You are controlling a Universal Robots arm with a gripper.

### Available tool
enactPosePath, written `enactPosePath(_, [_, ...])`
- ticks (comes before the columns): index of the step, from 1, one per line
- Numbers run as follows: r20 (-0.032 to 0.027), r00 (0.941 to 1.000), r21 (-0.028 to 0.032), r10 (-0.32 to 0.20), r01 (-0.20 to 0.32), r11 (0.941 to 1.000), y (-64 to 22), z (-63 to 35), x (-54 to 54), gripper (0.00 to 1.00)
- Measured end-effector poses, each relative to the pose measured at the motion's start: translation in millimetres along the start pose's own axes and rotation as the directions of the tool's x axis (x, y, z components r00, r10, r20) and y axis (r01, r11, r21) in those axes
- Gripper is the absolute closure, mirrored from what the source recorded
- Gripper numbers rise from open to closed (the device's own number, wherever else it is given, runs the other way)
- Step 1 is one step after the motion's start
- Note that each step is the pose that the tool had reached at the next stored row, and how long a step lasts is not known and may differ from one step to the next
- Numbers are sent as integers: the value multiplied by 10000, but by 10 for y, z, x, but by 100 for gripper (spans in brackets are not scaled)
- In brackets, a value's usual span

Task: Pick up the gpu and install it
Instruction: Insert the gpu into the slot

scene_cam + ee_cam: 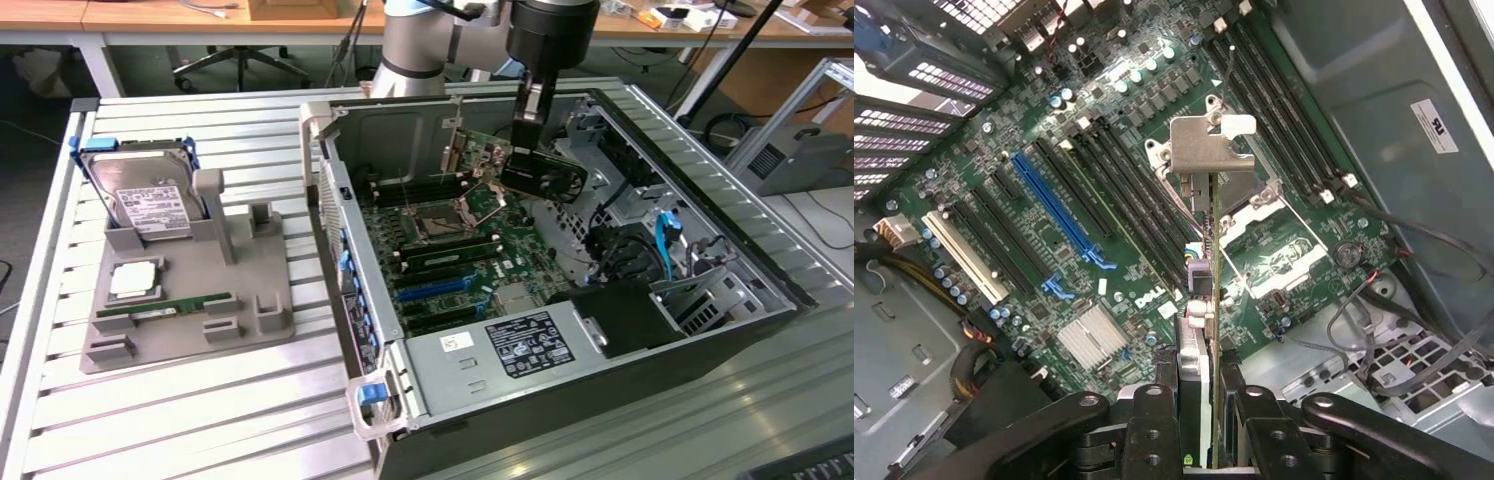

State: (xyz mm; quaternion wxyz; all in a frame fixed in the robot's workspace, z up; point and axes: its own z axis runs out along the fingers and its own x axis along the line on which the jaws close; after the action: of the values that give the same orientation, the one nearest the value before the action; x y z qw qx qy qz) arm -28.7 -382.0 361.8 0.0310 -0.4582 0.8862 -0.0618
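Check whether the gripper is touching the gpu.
Touching. The wrist view shows the gpu edge-on inside the gripper, its fingers pressed against both faces.

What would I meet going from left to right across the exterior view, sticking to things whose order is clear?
hard drive in its grey stand → blue latch at the computer case's near corner → gpu held by the gripper over the motherboard → blue cables → metal frame beside the table
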Motion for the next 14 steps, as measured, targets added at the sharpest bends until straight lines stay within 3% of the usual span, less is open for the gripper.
enactPosePath(14, [35, 9997, 1, -258, 258, 9997, 1, 4, 0, 73])
